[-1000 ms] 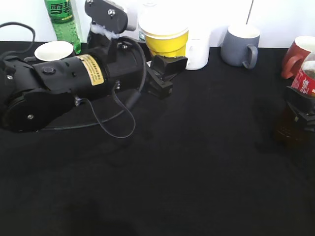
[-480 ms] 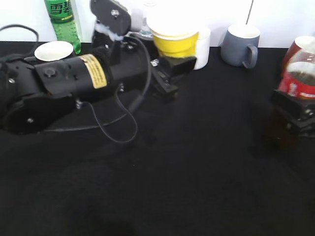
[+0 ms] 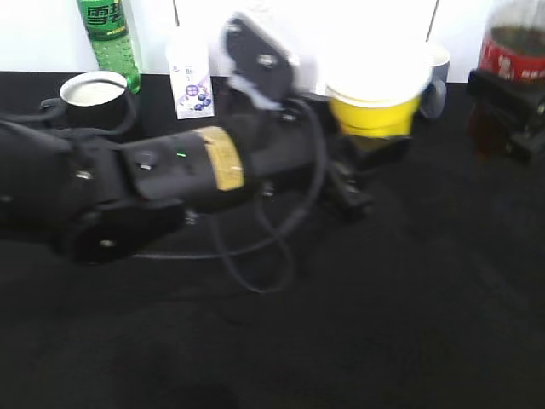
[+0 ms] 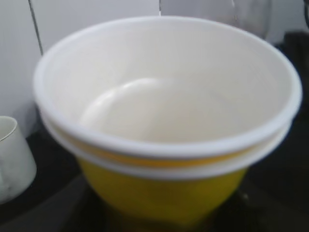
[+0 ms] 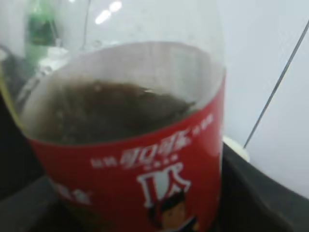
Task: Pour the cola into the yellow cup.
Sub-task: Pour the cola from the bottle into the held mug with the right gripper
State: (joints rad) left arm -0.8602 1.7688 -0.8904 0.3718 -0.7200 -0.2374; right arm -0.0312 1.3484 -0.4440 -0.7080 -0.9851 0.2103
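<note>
Left claw [image 3: 362, 162] grips yellow cup [image 3: 375, 115], right claw [image 3: 511, 106] grips cola [image 3: 511, 51]; well apart, so pouring now likely spills on tabletop [image 3: 409, 298].

I see the cup [image 3: 375, 115] as bright yellow on its wall, with a white rim and a plain white inside [image 4: 169, 101]. The cola [image 5: 140, 145] is dark brown liquid in clear plastic, wrapped by a red label with white writing and a small dark figure. On the black tabletop [image 3: 409, 324] the left arm [image 3: 153, 179] is black with a yellow sticker. At the back I make out a green bottle [image 3: 109, 38] with a white-lettered label, a small white carton [image 3: 191, 81] with purple print, and a black mug [image 3: 89, 95], white inside. The wall [image 3: 358, 25] behind is white.
</note>
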